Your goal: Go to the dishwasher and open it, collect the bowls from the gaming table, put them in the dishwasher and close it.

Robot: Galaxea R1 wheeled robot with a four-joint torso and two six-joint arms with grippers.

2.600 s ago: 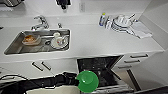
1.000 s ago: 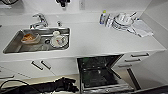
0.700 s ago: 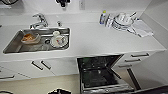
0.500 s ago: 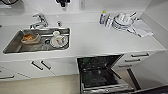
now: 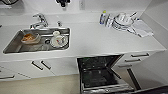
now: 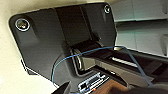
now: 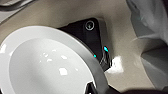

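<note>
The dishwasher (image 5: 100, 72) sits under the white desk (image 5: 100, 40), below and to one side of the sink (image 5: 37, 40). It stands open: its door is dropped forward toward the floor, and the dark interior with one wire rack (image 5: 100, 77) faces up and outward toward the camera. The unit's long axis runs front to back, away from the desk edge.

One white bowl (image 7: 47, 62) looms large in the right wrist view, its hollow turned toward the camera and tilted, just in front of the dark wrist plate. It appears to ride with the right arm, but whether the fingers grip it cannot be told. In the left wrist view the fingers cannot be made out either.

In the sink lie one brownish bowl (image 5: 30, 38) and some white dishes (image 5: 58, 40). A stack of plates (image 5: 122, 21) rests on the desk far from the sink, beside one bottle (image 5: 103, 17).
</note>
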